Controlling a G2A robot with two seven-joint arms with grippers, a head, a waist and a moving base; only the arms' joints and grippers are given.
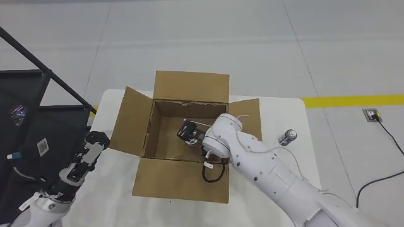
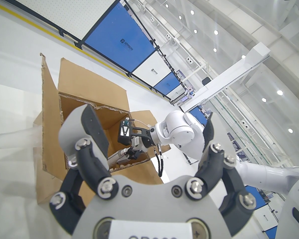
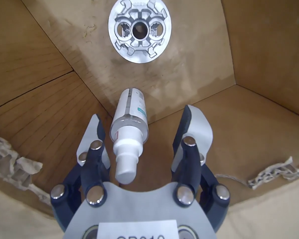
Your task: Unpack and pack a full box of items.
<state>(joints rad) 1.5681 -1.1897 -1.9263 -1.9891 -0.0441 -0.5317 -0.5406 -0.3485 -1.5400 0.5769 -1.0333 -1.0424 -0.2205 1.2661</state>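
Top view, far left first: my left gripper (image 1: 96, 141) sits over the near left part of the table (image 1: 278, 110), beside the box (image 1: 189, 87) and apart from it. The left wrist view shows its jaws spread wide with nothing between them. That view also looks across into the open box, where my right arm dips down inside.

In the middle, the box stands with all four flaps folded out. The right wrist view gives me what the top view cannot: the box floor. The right gripper (image 3: 142, 111) is low inside, jaws wide. The bottle (image 3: 129, 110) is between them, nozzle toward the wrist, with a gap on each side, so it is not gripped. It sits at the foot of a side wall, and I cannot tell whether it lies flat or leans. Farther along the floor lies a metal disc (image 3: 139, 29), well apart from the bottle.

To the right, a can (image 1: 287, 137) lies on the table just outside the box.

My reading: with the can out and two items inside, I am at the bottle. From the open jaws alone I cannot say whether this is a pick or a drop. If a pick, the next move calls for closing squarely on the bottle's body, not the narrow nozzle, then lifting straight up clear of the wall.
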